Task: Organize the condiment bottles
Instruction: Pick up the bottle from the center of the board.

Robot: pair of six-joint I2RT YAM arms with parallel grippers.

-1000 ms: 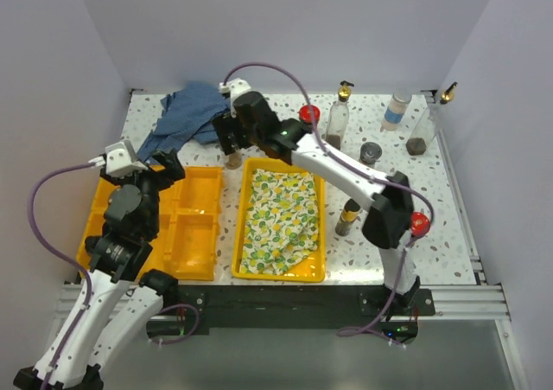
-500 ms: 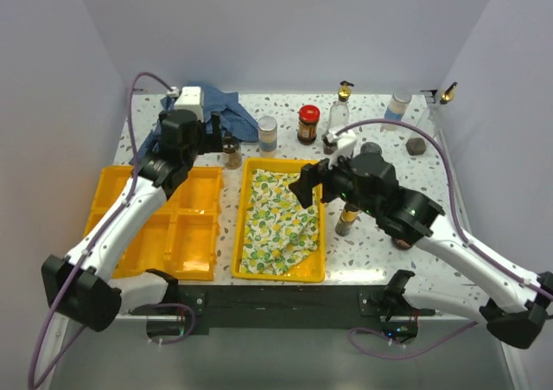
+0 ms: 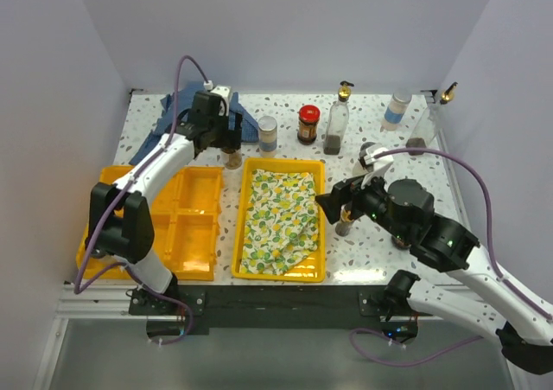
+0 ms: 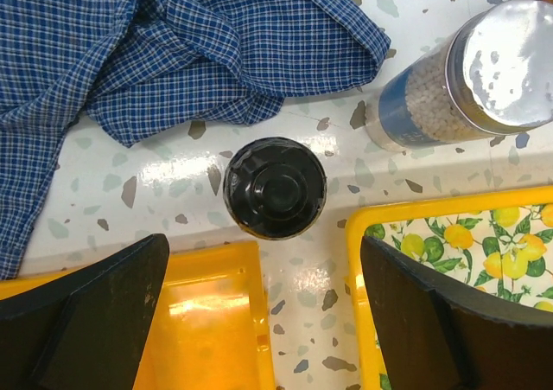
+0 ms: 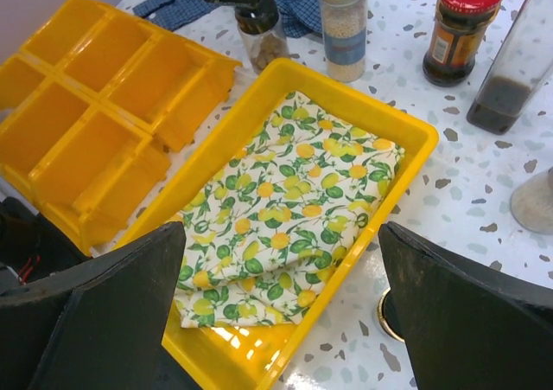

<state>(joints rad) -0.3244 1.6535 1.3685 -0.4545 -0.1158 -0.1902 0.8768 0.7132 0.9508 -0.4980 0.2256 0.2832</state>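
Several condiment bottles stand along the back: a black-capped jar (image 3: 232,158), a silver-capped shaker (image 3: 268,135), a red-lidded jar (image 3: 308,124), a clear bottle with a gold pourer (image 3: 337,120) and a blue-labelled white bottle (image 3: 396,111). My left gripper (image 3: 224,143) is open just above the black-capped jar (image 4: 275,187), which lies a little beyond my fingertips (image 4: 95,321). The shaker (image 4: 471,79) is to its right. My right gripper (image 3: 333,201) is open and empty over the right edge of the lemon-cloth tray (image 5: 393,131). A gold-topped bottle (image 3: 346,221) stands right beside it.
A blue checked cloth (image 3: 186,118) lies at the back left, behind the black-capped jar. A yellow compartment tray (image 3: 177,221) sits at the left. A lemon-print cloth (image 3: 278,217) fills the middle tray. More bottles stand at the back right (image 3: 423,135).
My left gripper moved right, to above the black-capped jar. My right arm swung back toward the right, and its gripper now sits over the middle tray's right edge.
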